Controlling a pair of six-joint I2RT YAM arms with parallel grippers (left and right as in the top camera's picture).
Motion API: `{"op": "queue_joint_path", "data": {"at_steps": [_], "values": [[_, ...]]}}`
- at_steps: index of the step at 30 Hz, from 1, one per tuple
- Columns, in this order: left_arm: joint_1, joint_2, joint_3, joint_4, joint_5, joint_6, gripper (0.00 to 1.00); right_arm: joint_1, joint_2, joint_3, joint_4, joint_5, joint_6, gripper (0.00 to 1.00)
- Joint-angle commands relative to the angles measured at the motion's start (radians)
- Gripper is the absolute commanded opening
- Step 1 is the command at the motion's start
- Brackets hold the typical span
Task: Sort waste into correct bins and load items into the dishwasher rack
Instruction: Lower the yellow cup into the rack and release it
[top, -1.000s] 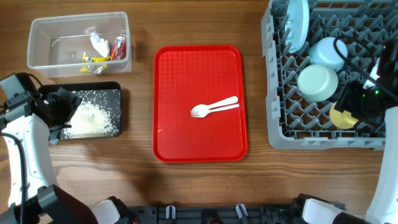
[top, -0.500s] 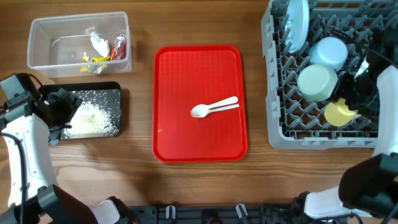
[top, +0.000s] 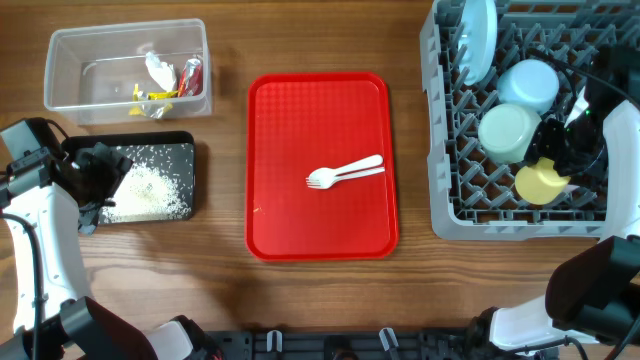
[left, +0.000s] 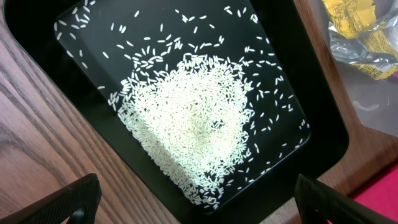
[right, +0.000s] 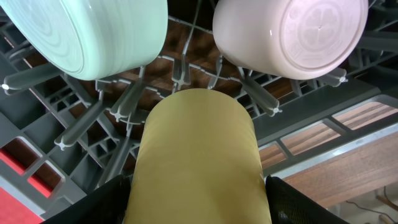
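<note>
My right gripper is opening around the small yellow cup, letting it go in the front part of the grey dishwasher rack. In the right wrist view the yellow cup fills the space between my fingers, among the rack pegs. A mint bowl, a paler bowl and the pale blue plate stand in the rack. My left gripper is open and empty over the black tray of rice. The white fork and spoon lie on the red tray.
The clear tub at the back left holds crumpled tissue, a red wrapper and yellow wrappers. The black tray sits just in front of it. Bare wood lies between the red tray and the rack.
My right gripper has moved the yellow cup a little to the left inside the rack, and the arm has swung round. The left arm has not moved.
</note>
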Motion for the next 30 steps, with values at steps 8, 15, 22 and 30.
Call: {"op": "queue_joint_path", "data": {"at_steps": [8,15,22,30], "values": [[0.002,0.008,0.006,-0.005,-0.003,0.016,1.00,-0.003,0.008,-0.007,-0.001,-0.015,-0.022,0.75],[0.002,0.008,0.006,-0.005,-0.003,0.016,1.00,-0.003,0.008,-0.007,0.002,-0.011,-0.022,0.80],[0.002,0.008,0.006,-0.009,-0.003,0.016,1.00,-0.003,0.008,-0.007,0.003,-0.011,-0.022,0.80],[0.002,0.008,0.006,-0.009,-0.003,0.016,1.00,-0.003,0.008,-0.006,0.002,-0.028,-0.032,0.79]]}}
